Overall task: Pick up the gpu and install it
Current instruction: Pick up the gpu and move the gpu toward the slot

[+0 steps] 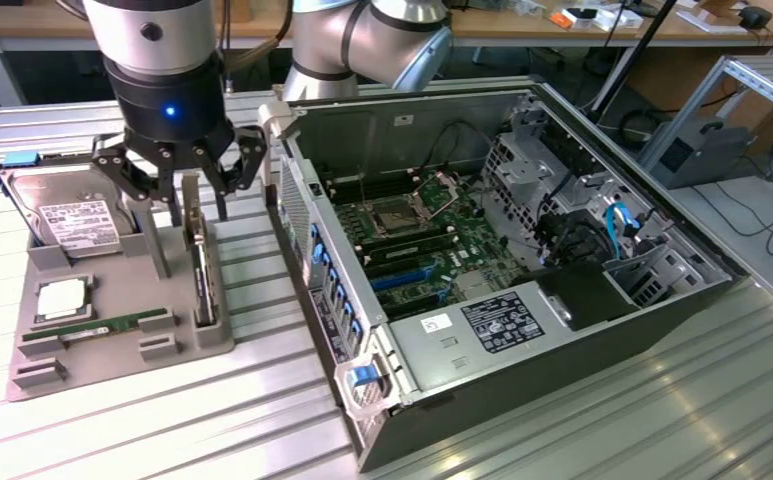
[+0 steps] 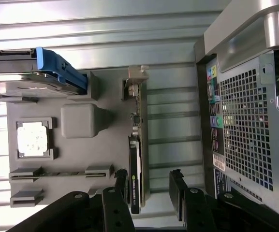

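Silver arm [image 1: 159, 35], black tool [image 1: 193, 212] (blue-lit)

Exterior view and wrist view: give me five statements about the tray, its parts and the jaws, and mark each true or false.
1. The thin black expansion card with a silver bracket stands on edge in the grey plastic parts tray. True.
2. The jaws are shut on the card. False: they stand open, one on each side of it.
3. The silver hard drive with a white label lies inside the open black computer case. False: it rests in the tray.
4. The narrow green memory stick lies in the tray. True.
5. The card is seated on the motherboard. False: it is in the tray, outside the case.
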Robot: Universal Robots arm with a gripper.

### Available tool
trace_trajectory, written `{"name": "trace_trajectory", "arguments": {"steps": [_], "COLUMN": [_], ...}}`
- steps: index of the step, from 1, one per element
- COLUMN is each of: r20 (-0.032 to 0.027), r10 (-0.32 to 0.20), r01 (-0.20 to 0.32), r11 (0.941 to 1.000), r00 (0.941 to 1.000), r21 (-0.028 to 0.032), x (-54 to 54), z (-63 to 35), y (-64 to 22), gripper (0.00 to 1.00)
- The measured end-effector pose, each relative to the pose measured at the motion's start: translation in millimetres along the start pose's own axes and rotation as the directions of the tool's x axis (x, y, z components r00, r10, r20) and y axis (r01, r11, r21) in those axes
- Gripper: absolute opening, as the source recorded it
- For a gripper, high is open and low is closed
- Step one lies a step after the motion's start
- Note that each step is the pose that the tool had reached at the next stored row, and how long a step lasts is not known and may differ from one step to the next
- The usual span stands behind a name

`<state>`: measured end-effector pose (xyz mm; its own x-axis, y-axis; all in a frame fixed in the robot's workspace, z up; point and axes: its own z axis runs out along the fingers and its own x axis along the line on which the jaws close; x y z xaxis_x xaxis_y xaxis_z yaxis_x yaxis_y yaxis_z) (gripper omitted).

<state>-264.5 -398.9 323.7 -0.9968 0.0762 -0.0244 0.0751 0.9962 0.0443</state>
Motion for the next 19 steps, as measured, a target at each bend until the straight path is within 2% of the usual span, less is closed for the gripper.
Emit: {"name": "trace_trajectory", "arguments": {"steps": [19], "r20": [0.0001], "r10": [0.000], "r01": [0.000], "r11": [1.0000], "r00": [1.0000], "r21": [-0.0001], "x": [0.4], "z": [14.8], "y": [-0.6], "gripper": [0.48]}}
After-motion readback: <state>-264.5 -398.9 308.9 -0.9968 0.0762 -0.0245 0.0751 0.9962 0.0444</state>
